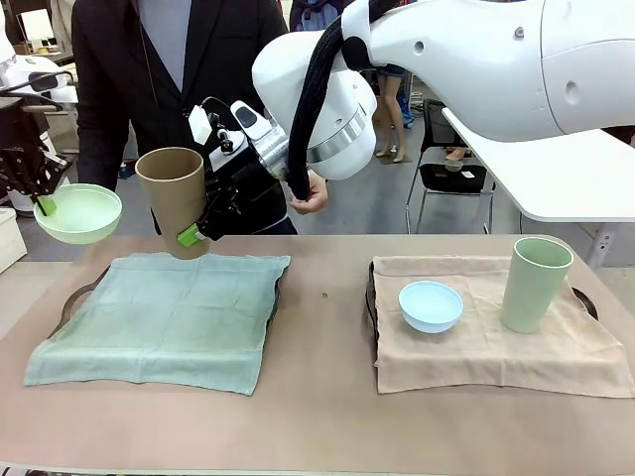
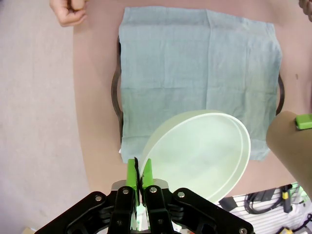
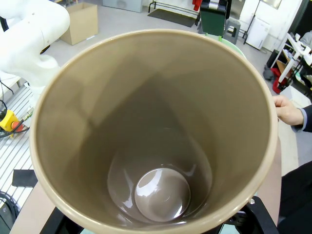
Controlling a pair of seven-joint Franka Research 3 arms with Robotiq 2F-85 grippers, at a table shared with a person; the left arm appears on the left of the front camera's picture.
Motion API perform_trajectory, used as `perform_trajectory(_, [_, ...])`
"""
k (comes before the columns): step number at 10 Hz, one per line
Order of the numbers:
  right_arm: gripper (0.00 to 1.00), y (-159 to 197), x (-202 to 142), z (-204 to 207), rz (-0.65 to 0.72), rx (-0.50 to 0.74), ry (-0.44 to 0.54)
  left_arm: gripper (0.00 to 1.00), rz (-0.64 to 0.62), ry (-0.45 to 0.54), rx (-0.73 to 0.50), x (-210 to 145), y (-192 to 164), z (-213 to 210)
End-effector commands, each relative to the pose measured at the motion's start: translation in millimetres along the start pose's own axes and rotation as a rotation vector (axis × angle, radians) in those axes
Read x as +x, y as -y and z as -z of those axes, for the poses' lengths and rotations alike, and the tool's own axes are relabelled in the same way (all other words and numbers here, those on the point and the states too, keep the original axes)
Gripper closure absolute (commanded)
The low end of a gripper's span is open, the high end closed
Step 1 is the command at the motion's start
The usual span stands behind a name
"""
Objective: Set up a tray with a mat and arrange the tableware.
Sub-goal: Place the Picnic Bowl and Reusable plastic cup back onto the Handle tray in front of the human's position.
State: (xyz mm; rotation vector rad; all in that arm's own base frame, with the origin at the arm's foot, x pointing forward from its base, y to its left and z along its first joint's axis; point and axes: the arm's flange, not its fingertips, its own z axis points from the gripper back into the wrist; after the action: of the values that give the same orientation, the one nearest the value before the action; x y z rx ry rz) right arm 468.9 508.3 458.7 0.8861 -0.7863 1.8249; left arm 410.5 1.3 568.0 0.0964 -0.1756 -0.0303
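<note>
1. Gripping the tan-brown cup (image 1: 172, 198), the right gripper (image 1: 194, 230) clamps its jaws on the lower wall; cup nearly upright, mouth up, above the green mat (image 1: 159, 317).
2. Left gripper (image 2: 140, 173) jaws pinch the mint bowl (image 2: 200, 153) rim, bowl tilted beyond them.

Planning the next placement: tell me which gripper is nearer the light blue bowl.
Right. The right gripper, holding the tan cup, hangs left of the light blue bowl; the left gripper is at the far left edge.
</note>
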Motion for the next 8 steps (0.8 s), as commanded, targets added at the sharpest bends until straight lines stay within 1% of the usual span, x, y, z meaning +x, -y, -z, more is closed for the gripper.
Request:
perform_trajectory(1, [1.00,0.5,1.8,-0.7,-0.013,0.007,0.001,1.00,0.014,0.010,-0.005,-1.7,-0.8,-0.1])
perform_trajectory(8, [1.00,0.5,1.8,-0.7,-0.013,0.007,0.001,1.00,0.014,0.010,-0.005,-1.7,-0.8,-0.1])
